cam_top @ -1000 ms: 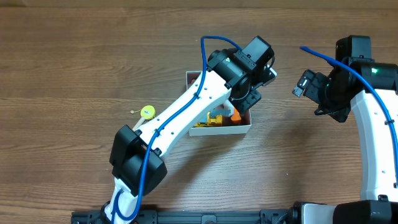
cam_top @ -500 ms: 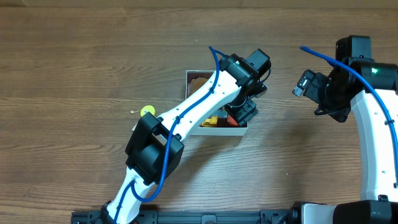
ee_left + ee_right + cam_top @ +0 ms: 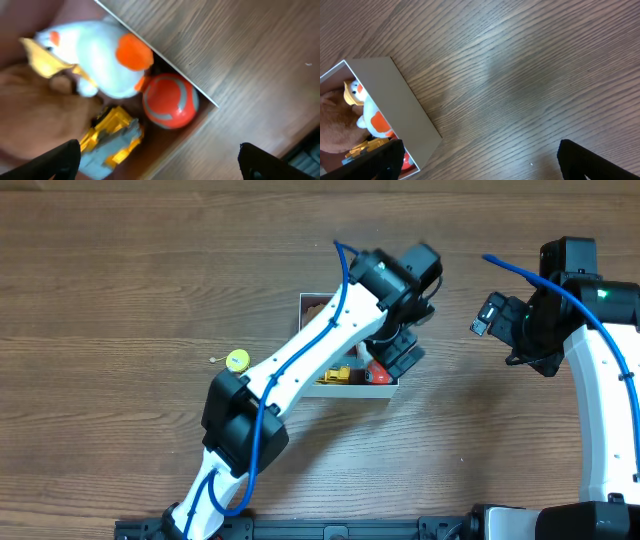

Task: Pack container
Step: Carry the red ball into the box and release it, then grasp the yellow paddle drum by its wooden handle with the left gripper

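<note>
The container is set mid-table. The left gripper is held above its right side, fingers spread wide, nothing pinched. Inside, a white duck, an orange ball, a yellow toy and a brown plush are packed close together, the ball in a corner. The right gripper is held well to the right, likewise spread and gripping nothing
</note>
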`<state>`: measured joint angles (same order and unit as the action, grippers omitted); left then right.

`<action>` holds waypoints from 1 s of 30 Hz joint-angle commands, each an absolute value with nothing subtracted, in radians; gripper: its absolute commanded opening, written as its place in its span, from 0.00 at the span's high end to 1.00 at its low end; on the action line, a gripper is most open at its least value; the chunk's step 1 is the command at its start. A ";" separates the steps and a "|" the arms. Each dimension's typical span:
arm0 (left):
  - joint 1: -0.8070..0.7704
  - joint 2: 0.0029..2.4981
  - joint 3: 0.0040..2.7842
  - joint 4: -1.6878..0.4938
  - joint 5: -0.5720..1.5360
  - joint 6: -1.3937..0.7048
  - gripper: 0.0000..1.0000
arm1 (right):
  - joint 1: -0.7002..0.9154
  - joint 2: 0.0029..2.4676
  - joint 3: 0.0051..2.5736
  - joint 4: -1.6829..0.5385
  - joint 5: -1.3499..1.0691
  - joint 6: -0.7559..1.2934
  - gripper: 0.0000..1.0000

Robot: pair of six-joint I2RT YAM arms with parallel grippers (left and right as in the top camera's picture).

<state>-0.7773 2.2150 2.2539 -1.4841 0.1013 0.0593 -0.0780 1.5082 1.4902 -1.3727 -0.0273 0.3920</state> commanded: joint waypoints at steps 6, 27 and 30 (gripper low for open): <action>-0.686 2.142 2.527 -1.690 -0.120 -0.080 0.00 | -0.080 1.504 1.491 -1.377 -0.028 0.392 0.00; -0.274 1.842 1.426 -1.275 -0.064 -0.192 0.02 | -0.080 1.504 1.491 -1.372 -0.028 0.393 0.00; -0.274 1.842 1.379 -1.232 -0.066 -0.118 0.05 | -0.080 1.504 1.491 -1.372 -0.028 0.393 0.00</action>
<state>-0.2684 1.8507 1.4193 -1.2610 -0.0937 -0.1967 -0.0780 1.5082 1.4864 -1.3773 -0.0288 0.3920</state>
